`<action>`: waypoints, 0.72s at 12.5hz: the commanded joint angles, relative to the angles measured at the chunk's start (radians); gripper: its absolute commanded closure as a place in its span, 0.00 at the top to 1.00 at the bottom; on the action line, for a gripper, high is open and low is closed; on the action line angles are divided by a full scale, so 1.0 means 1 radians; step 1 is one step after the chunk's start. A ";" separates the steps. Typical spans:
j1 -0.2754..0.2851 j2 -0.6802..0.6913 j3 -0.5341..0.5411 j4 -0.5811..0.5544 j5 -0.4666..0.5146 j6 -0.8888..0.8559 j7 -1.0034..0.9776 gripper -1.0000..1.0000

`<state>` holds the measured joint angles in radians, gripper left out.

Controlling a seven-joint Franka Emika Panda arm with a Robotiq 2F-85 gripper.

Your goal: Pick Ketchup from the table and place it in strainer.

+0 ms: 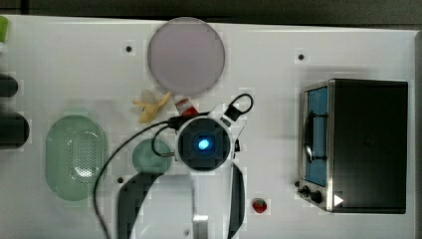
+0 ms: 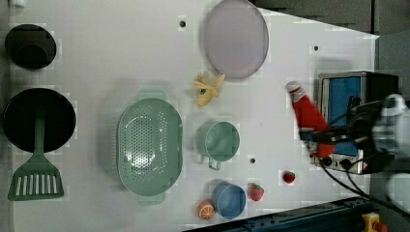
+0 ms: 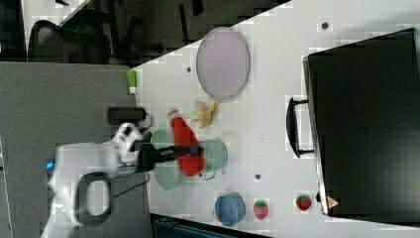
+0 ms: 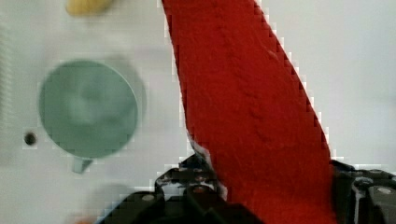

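My gripper (image 3: 190,151) is shut on the Ketchup (image 3: 184,141), a slim red bottle with a whitish cap, and holds it above the table. In the wrist view the Ketchup (image 4: 247,102) sits between the dark fingers (image 4: 187,189) near its base. In the top view its cap end (image 1: 184,105) pokes out from under the wrist, below the lilac plate (image 1: 186,56). The strainer (image 1: 52,149), a pale green oval basket with a perforated bottom, lies at the top view's left, beyond the green cup (image 1: 151,156). In the left view the Ketchup (image 2: 307,113) hangs far right of the strainer (image 2: 121,145).
A peeled banana (image 1: 151,106) lies between the plate and the cup. A toaster oven (image 1: 358,144) fills the top view's right, with a strawberry (image 1: 259,205) near it. The left view shows a blue cup (image 2: 229,199), an orange slice (image 2: 206,210), two black bowls (image 2: 30,46) and a green spatula (image 2: 36,179).
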<state>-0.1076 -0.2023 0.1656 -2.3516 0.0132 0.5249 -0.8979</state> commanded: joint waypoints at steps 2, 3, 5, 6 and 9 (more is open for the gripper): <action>0.046 0.018 0.121 0.046 0.002 -0.032 0.182 0.60; 0.053 0.024 0.158 0.054 0.003 -0.032 0.261 0.60; 0.064 0.046 0.233 0.068 0.007 -0.031 0.415 0.60; 0.069 0.062 0.270 0.081 0.015 -0.031 0.481 0.60; 0.083 0.141 0.383 0.131 0.024 0.005 0.609 0.60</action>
<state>-0.0507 -0.0395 0.5312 -2.2676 0.0252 0.5269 -0.4207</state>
